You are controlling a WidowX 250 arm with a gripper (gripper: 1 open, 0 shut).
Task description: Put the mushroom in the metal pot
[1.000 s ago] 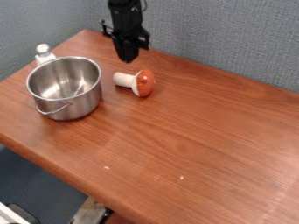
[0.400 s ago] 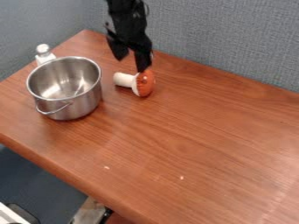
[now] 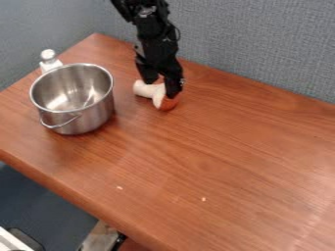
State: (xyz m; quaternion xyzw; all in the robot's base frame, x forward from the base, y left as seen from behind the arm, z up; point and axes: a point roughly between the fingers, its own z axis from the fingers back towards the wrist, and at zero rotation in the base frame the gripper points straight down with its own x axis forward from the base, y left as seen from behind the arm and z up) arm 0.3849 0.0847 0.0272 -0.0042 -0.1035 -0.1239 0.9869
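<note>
The mushroom [image 3: 143,91] lies on its side on the wooden table, its cream stem pointing left toward the metal pot [image 3: 72,96] and its orange-red cap partly hidden. My gripper [image 3: 159,88] has come down over it from above, pointing steeply downward. Its black fingers [image 3: 171,91] stand apart on either side of the mushroom, open and not closed on it. The shiny pot stands upright at the left of the table, empty, a short way left of the mushroom.
A small white bottle [image 3: 49,61] stands behind the pot near the table's back left corner. The brown tabletop [image 3: 210,157] stretches to the right and front, with its front edge dropping off at the lower left. A grey wall is behind.
The gripper opened wide, then dropped down from above the table's back edge onto the mushroom. The mushroom has shifted slightly to the right, and the pot has not moved.
</note>
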